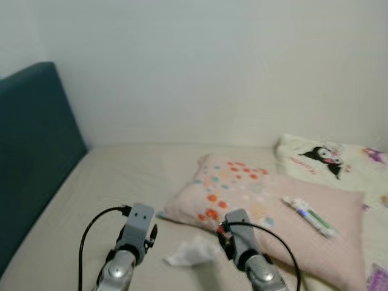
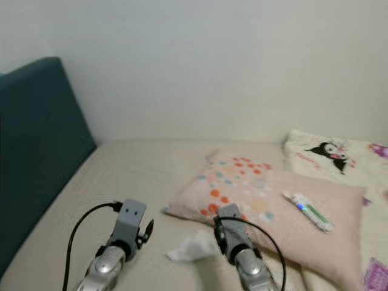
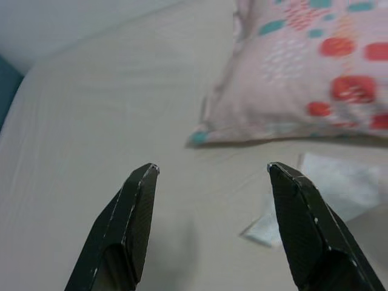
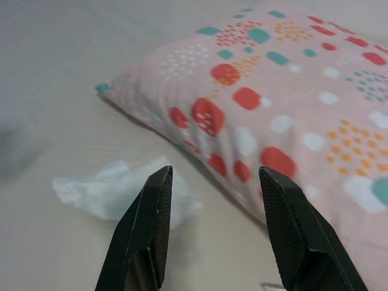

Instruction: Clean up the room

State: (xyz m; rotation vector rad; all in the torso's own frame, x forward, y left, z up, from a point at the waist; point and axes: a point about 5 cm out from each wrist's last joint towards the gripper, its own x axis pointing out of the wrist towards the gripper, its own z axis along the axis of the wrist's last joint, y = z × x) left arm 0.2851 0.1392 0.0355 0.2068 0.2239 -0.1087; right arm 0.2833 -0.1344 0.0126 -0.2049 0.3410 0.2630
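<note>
Tissue (image 1: 189, 253) is seen crumpled on the bed (image 1: 121, 182), between both claws: at two o'clock from the left claw (image 3: 212, 173), at ten o'clock from the nearer right claw (image 4: 212, 176). Both are spread apart, empty. Beyond lies the pillow (image 1: 242, 188).

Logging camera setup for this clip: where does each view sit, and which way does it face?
Left and right eye views: head, looking down the beige bed; both silver arms show.
Left wrist view: along the open left gripper toward bedsheet.
Right wrist view: along the open right gripper toward the pink spotted pillow.
Shared: both wrist views catch the crumpled white tissue and pillow.
</note>
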